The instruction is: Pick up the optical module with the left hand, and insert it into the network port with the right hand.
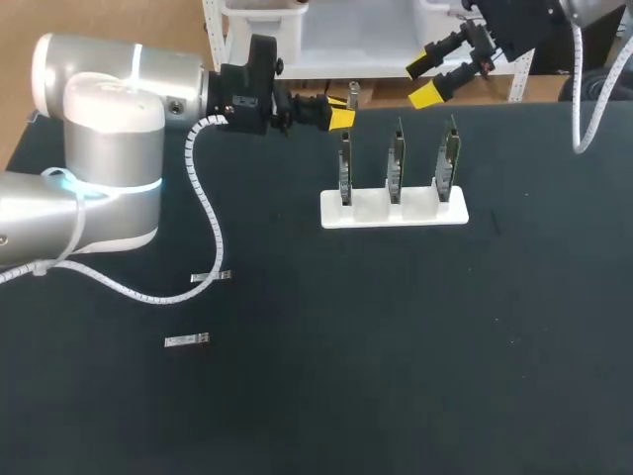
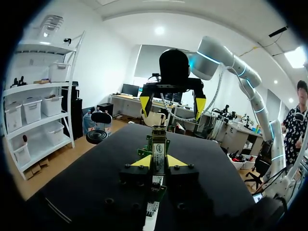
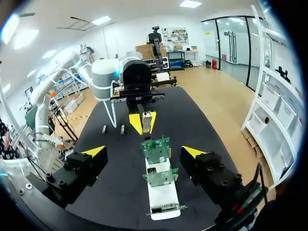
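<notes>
My left gripper (image 1: pixel 339 114) hangs above the table's far edge, behind the white stand (image 1: pixel 415 215), and is shut on the optical module (image 2: pixel 159 153), a slim metal stick with a label. In the left wrist view the module sticks out between the yellow tips of that gripper (image 2: pixel 159 162). The stand carries three upright network cards (image 1: pixel 396 163) with ports. My right gripper (image 1: pixel 432 77) stands open at the far right, above and behind the stand, holding nothing. In the right wrist view the cards (image 3: pixel 156 149) lie between its wide fingers (image 3: pixel 192 152), and the left gripper (image 3: pixel 143 122) faces it beyond them.
Two spare modules lie on the dark table at the left, one (image 1: pixel 210 278) under the left arm's white cable and one (image 1: pixel 187 340) nearer the front. A white shelf frame (image 1: pixel 297 40) stands just past the far edge.
</notes>
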Motion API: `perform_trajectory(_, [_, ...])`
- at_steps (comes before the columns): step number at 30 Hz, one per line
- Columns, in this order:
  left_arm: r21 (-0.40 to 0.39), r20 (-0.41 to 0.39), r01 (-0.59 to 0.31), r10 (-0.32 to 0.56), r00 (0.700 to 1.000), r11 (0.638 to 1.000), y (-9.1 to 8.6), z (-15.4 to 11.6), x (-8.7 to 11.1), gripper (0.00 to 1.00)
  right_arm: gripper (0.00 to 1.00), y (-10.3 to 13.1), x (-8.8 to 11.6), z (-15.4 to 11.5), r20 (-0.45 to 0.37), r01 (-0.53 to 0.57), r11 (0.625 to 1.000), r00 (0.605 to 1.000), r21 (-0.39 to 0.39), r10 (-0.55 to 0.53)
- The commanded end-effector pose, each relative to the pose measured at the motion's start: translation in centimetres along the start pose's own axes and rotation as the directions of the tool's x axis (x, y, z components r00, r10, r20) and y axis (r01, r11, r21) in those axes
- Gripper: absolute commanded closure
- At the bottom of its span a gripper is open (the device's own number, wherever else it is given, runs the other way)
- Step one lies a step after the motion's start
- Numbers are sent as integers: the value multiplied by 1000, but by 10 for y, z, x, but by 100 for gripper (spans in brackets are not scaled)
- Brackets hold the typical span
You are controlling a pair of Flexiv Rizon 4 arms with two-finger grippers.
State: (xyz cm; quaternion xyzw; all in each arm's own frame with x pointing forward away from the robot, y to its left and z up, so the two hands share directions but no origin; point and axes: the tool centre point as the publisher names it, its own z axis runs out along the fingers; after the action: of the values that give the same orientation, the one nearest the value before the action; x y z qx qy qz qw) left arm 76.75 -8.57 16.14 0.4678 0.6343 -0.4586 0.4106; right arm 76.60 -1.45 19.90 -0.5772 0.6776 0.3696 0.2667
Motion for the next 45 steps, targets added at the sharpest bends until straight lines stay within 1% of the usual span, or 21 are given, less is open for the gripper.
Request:
perform_trajectory(1, [2,2,-2,2,1000,1000,1,1,1,100,0,-9,-14,11,-36,44,999,998,-29,-45])
perform_trajectory(5, [2,2,-2,2,1000,1000,1,1,1,100,0,-15,-20,18,-68,70,996,995,-46,-73])
perform_trajectory(7, [2,2,-2,2,1000,1000,1,1,1,100,0,-16,-23,19,-63,87,995,994,-50,-90])
perform_trajectory(10, [2,2,-2,2,1000,1000,1,1,1,100,0,-17,-29,22,-77,109,992,990,-66,-114])
perform_trajectory(16, [2,2,-2,2,1000,1000,1,1,1,100,0,-16,-32,27,-75,121,989,989,-90,-128])
perform_trajectory(21, [2,2,-2,2,1000,1000,1,1,1,100,0,-9,-34,35,-58,118,991,991,-67,-122])
perform_trajectory(24, [2,2,-2,2,1000,1000,1,1,1,100,0,-5,-34,42,-64,112,991,991,-70,-117])
perform_trajectory(28, [2,2,-2,2,1000,1000,1,1,1,100,0,-2,-33,47,-47,109,992,993,-66,-113])
perform_trajectory(38, [2,2,-2,2,1000,1000,1,1,1,100,0,0,-33,50,-39,104,993,994,-47,-106])
perform_trajectory(45, [2,2,-2,2,1000,1000,1,1,1,100,0,-1,-35,56,-28,111,992,993,-63,-113])
